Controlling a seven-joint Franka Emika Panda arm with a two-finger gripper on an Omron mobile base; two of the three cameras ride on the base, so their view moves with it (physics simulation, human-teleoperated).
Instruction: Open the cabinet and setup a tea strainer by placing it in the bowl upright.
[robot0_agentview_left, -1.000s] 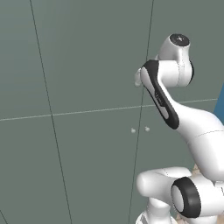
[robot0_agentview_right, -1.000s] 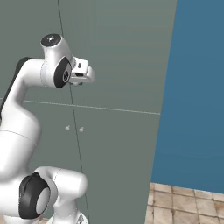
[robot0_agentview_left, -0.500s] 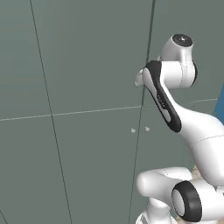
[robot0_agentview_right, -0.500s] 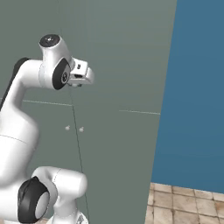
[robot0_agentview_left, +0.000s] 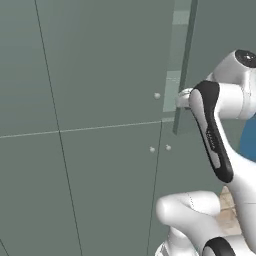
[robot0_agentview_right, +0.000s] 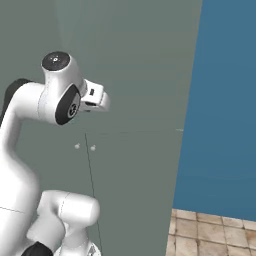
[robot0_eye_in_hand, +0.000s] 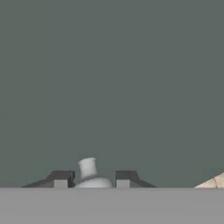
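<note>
Standing partly open in the left base view, one flat door of the tall grey-green wall cabinet (robot0_agentview_left: 100, 75) is swung outward at its upper right, its edge slanted away from the neighbouring door and a paler strip of the inside showing in the gap. A small round silver knob (robot0_agentview_left: 157, 95) sits on the still-flush door just left of that gap, and two more knobs (robot0_agentview_left: 152, 149) sit side by side on the lower doors beneath the horizontal seam. The white arm's two-finger gripper (robot0_eye_in_hand: 89, 179) reaches toward the opened door's edge; in the left base view the wrist hides the fingertips. In the hand view, the dark fingertips (robot0_eye_in_hand: 61, 178) stand to either side of a small silver door knob (robot0_eye_in_hand: 87, 167), which lies between them against the plain grey-green door face. The tips seem close beside the knob, but whether they actually press on it I cannot tell from this low, cropped angle. In the right base view, the arm's hand (robot0_agentview_right: 95, 97) sits before the cabinet front, with a blue wall (robot0_agentview_right: 225, 100) to the right and tan floor tiles (robot0_agentview_right: 210, 235) below it.
</note>
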